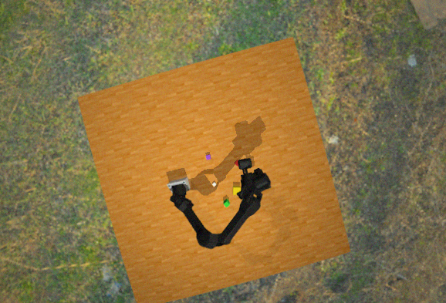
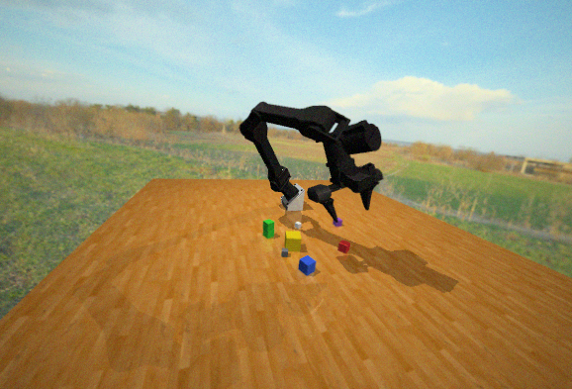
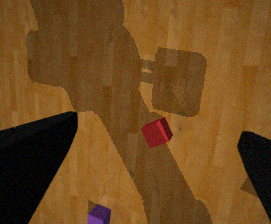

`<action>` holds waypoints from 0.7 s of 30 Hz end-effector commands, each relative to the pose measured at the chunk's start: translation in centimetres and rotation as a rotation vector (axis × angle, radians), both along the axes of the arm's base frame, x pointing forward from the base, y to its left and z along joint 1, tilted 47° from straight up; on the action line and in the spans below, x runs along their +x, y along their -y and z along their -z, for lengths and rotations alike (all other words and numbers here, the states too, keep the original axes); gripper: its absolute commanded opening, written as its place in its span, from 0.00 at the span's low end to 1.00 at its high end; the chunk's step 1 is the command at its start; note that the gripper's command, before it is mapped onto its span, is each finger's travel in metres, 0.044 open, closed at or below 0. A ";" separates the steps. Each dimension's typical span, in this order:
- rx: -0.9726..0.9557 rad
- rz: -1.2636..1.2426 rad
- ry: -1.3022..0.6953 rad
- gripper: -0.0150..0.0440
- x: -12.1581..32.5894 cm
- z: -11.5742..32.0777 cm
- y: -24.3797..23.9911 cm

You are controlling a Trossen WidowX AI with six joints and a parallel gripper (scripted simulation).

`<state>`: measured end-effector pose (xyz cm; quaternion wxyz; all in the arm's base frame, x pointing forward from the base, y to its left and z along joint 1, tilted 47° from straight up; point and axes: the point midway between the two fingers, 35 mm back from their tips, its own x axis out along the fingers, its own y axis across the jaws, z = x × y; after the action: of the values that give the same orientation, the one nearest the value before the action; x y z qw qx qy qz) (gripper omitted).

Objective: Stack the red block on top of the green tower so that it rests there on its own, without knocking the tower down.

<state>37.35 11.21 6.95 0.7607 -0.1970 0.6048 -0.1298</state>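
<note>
The red block (image 1: 236, 163) (image 2: 343, 246) (image 3: 157, 133) rests on the wooden table, partly hidden by the gripper in the top view. My gripper (image 2: 351, 214) (image 3: 158, 129) is open and empty, high above the table and pointing down. In the wrist view the red block shows between the two fingertips, well below them. The green tower (image 1: 226, 203) (image 2: 268, 229) stands upright on the table, taller than it is wide, apart from the red block. It is outside the wrist view.
A yellow block (image 1: 236, 190) (image 2: 293, 242) stands near the tower, with a small grey block (image 2: 284, 252) and a blue block (image 2: 307, 265) beyond it. A white block (image 1: 214, 184) (image 2: 298, 225) and a purple block (image 1: 208, 156) (image 3: 99, 215) lie nearer the arm's base (image 1: 179, 183).
</note>
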 end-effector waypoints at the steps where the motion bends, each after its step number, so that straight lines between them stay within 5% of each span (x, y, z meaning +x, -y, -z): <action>1: -0.140 -0.113 -0.139 1.00 -0.9 2.0 0.3; 9: -0.406 -0.342 -0.455 1.00 -2.9 5.6 1.4; 21: -0.412 -0.347 -0.462 1.00 -3.0 7.3 2.6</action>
<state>34.34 9.52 0.33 0.5625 -0.4677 0.6784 -0.0681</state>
